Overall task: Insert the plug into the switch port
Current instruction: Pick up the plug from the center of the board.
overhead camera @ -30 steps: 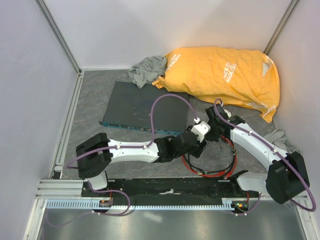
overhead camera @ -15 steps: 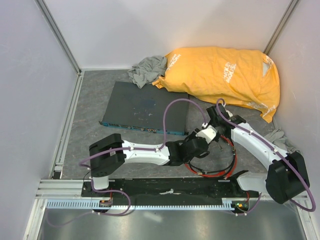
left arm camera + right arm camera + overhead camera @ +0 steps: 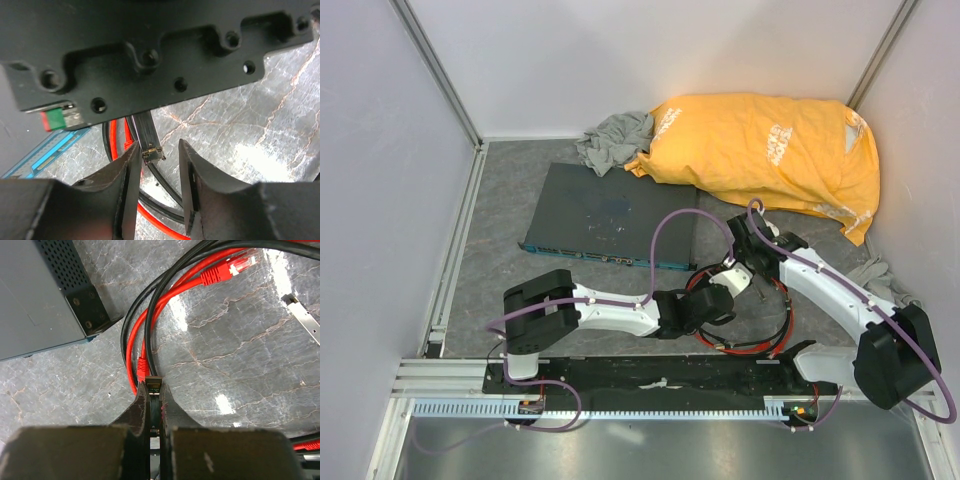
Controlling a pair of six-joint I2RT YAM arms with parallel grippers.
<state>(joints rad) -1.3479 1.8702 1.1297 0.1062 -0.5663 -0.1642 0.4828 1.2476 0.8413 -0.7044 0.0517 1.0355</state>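
The plug, a small dark connector, is pinched at the tips of my shut right gripper. In the left wrist view the plug shows gold contacts and sits between the fingers of my left gripper. The left finger is close against it and the other finger stands apart, so the jaws are open. Red cable and black cable loop on the table beneath. The flat dark grey switch lies to the left, its blue-green front edge facing the arms; single ports are too small to make out.
An orange bag and a grey cloth lie at the back. Another grey cloth is by the right arm. A loose red plug and a metal strip rest on the table. Walls close in on three sides.
My left arm has lowered its gripper beside the right gripper's tips, and its jaws have narrowed around the plug. The right arm has barely moved.
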